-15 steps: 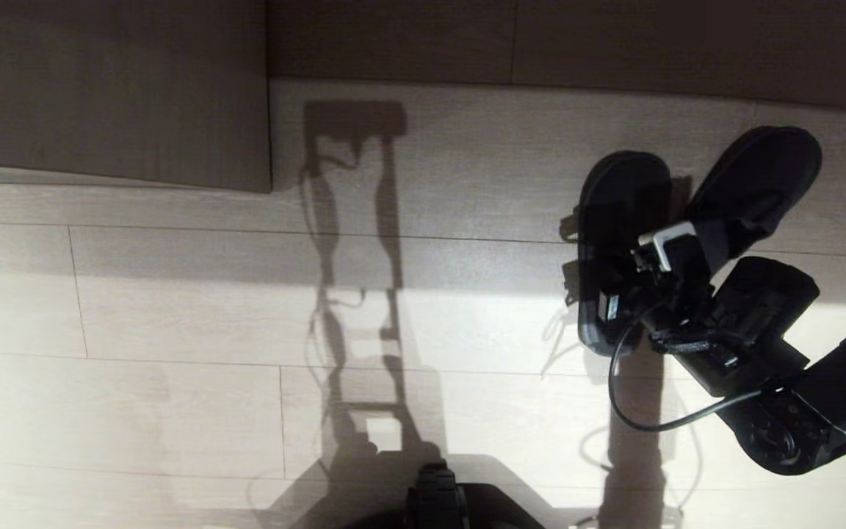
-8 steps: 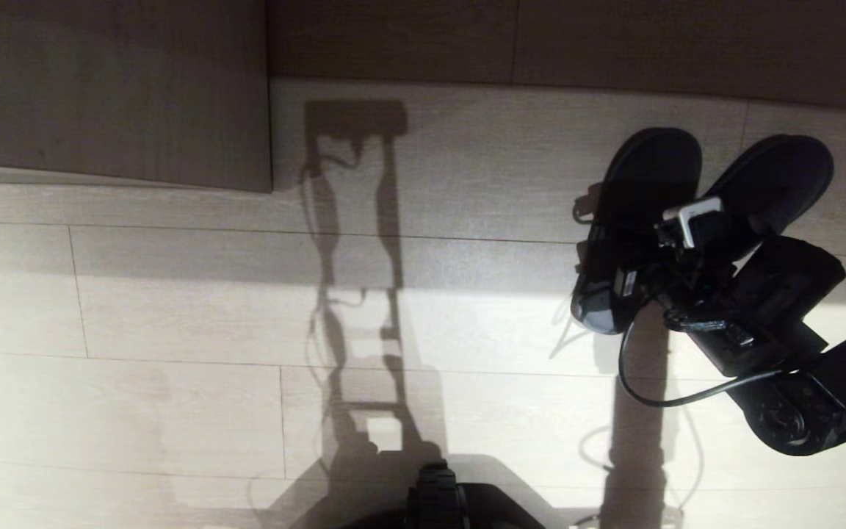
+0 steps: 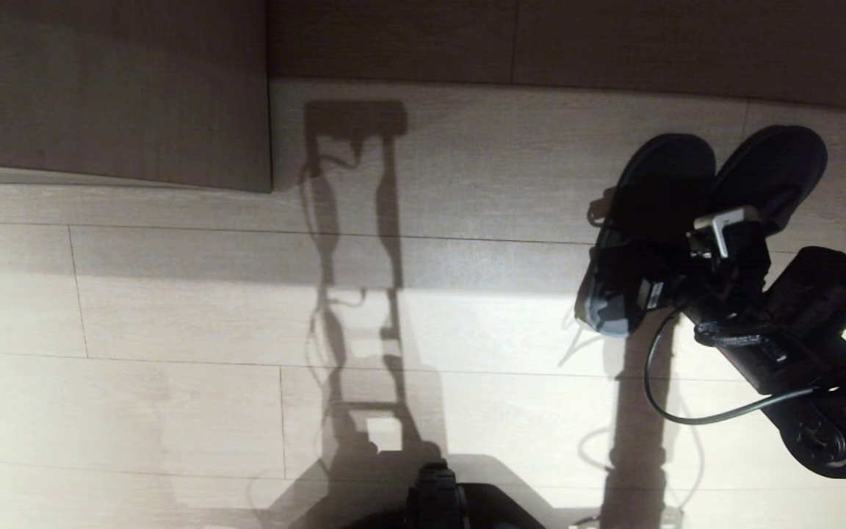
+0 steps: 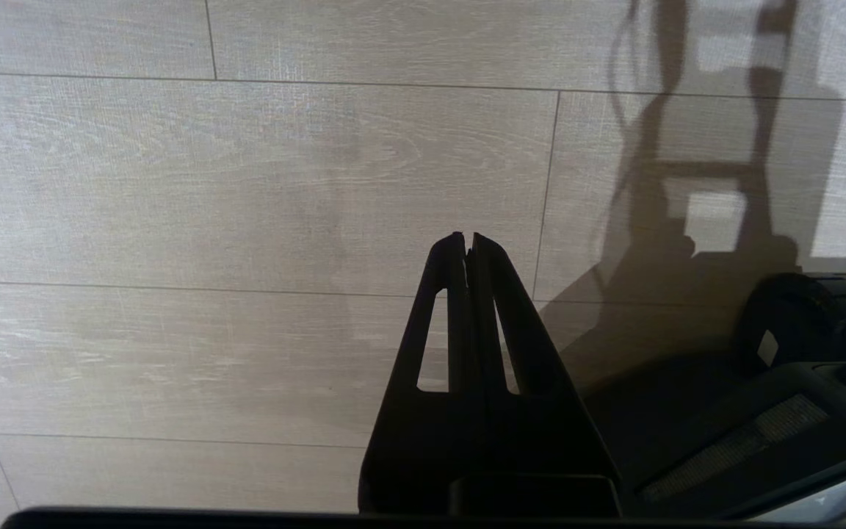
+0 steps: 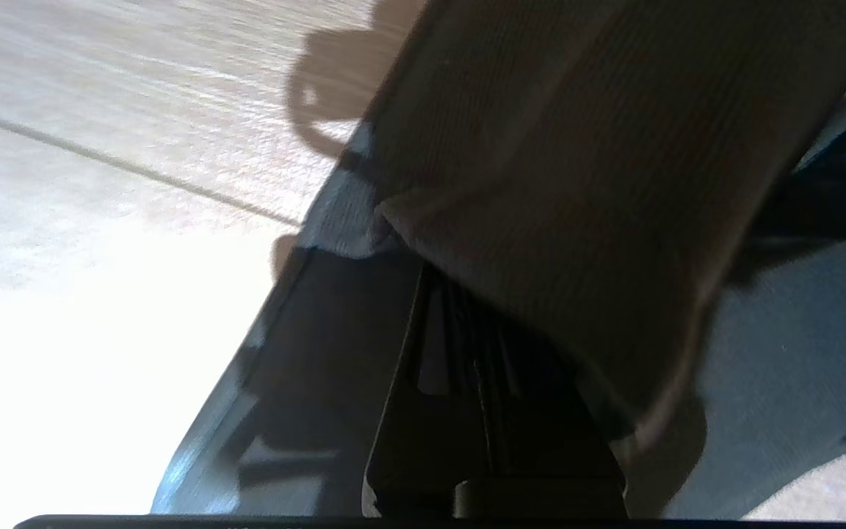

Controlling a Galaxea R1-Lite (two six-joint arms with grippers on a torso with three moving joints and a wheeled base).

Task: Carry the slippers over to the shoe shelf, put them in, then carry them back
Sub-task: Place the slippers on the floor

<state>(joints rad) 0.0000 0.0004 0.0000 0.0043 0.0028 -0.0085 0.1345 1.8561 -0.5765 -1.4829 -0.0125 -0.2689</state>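
While our right gripper [image 3: 695,253] hung over the pale plank floor [image 3: 173,308] at the right of the head view, its fingers were clamped together at the strap of the left slipper, the other dark slide beside it and not in the grip. The pair lay with their rounded ends fanned out away from us, one sole turned toward our left and the other angled toward our right, only the left one at our fingers. From the head view, they appeared to lie on the boards, near the dark wood-laminate front [image 3: 614,44] that ran along the far edge of the floor, but not touching it. A black cable [image 3: 658,397] looped below our right wrist.

Through the right wrist view we saw the wide strap [image 5: 599,162] of one slipper draped over our closed fingers [image 5: 467,411], with grey-blue sole material on either side of them; which part of the strap or sole lay between the pads we could not tell.

Our left gripper [image 4: 467,242] hung over bare floorboards beside our own base [image 4: 797,411], pressed closed with nothing between its fingertips. A brown panel [image 3: 111,92] stood at the far left of the head view, well apart from the slippers.
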